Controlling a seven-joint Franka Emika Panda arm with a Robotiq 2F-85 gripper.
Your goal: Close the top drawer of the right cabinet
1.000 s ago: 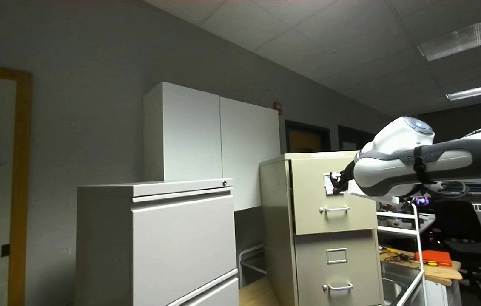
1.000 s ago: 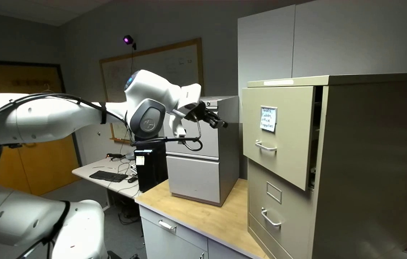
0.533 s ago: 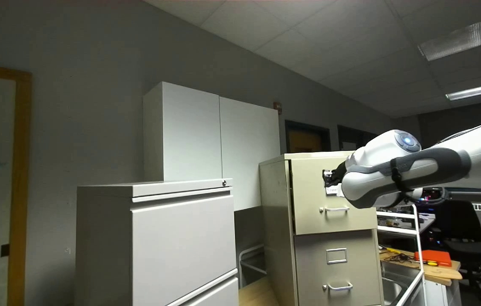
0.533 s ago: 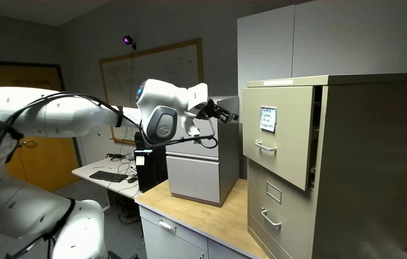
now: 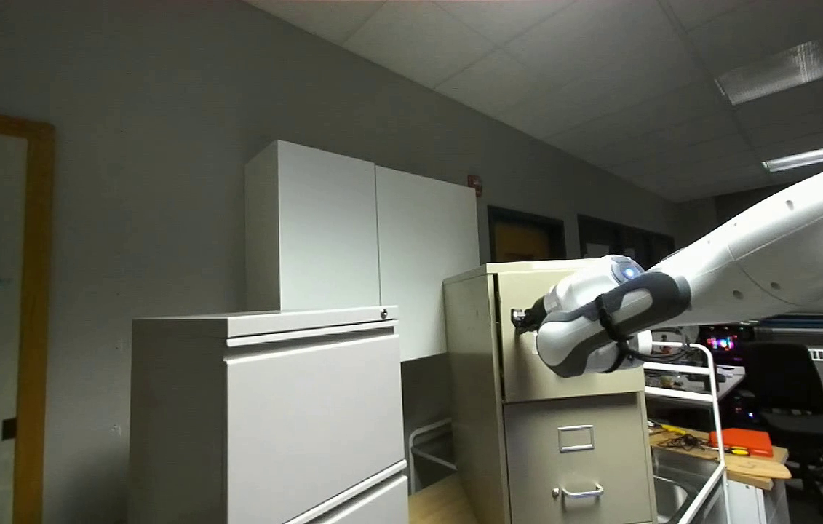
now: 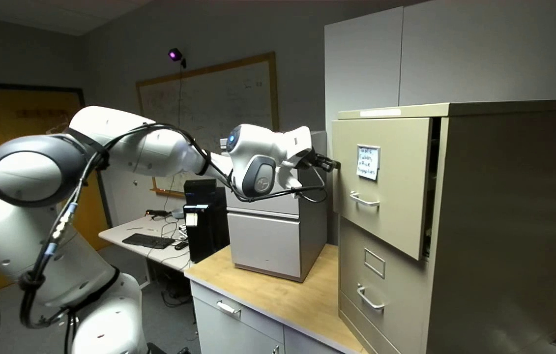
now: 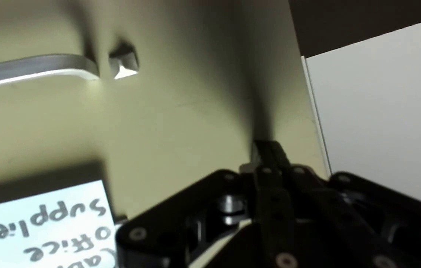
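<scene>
A: What stands in front of us here?

B: A beige filing cabinet (image 6: 509, 221), its top drawer (image 6: 403, 187) standing slightly out. I see a dark gap running down the drawer's side. The drawer front carries a paper label (image 6: 367, 163), with a silver handle (image 7: 33, 69) below it.

A: And the claw (image 7: 270, 148)?

B: Its two dark fingers (image 7: 275, 201) are pressed together, with nothing between them. The tips are at the drawer front, close to the side edge nearer the grey cabinet (image 6: 265, 241), touching or just short of it; I can't tell which.

A: So the step in hand is the push?

B: I judge so, with the closing not yet done. The press should go straight in, square to the front, slow and even.

A: Is that a good spot?

B: It's well off centre, so the drawer might skew and bind, or the tips might slip off the edge. Bare metal nearer the middle, clear of label and handle, looks safer to me. Either way, the fingers do best as one blunt prod, leaning in until that dark gap is gone and the front sits snug.
</scene>
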